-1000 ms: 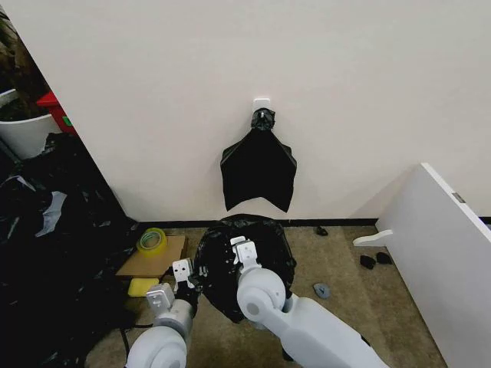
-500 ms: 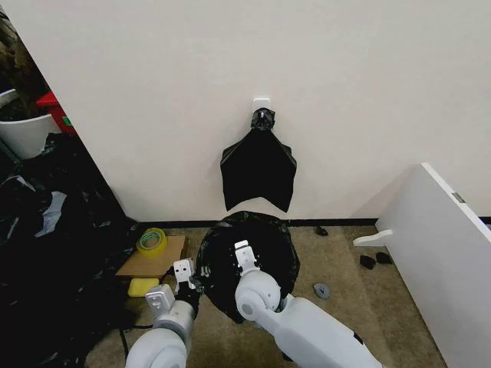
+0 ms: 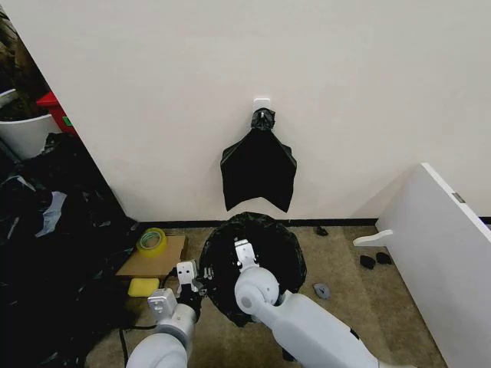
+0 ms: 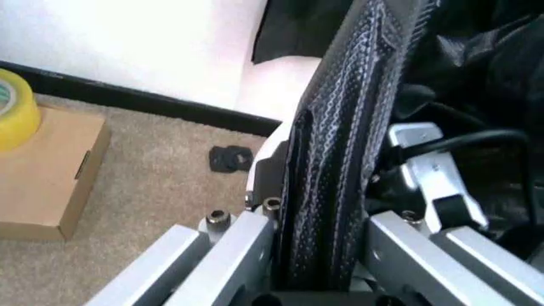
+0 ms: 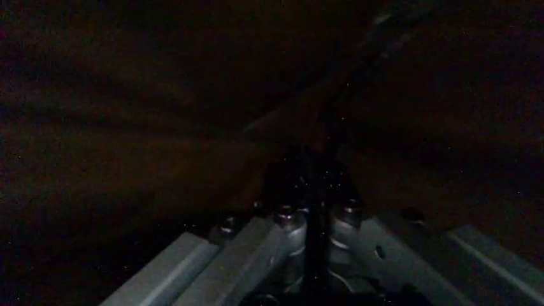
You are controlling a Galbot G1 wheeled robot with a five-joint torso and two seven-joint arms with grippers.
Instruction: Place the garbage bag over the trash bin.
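Garbage bag [image 3: 253, 264] around right hand [image 3: 244, 253]

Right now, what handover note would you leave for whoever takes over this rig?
Left gripper: at the bin's left side, fingers shut on the garbage bag.
Right gripper: reached down inside the bag's opening; its fingers look shut in the dark wrist view.
Trash bin: on the carpet by the wall, wrapped in black plastic, white showing only in the left wrist view.
Done: bag spread around the bin.
Left: seat the edge over the rim, release.
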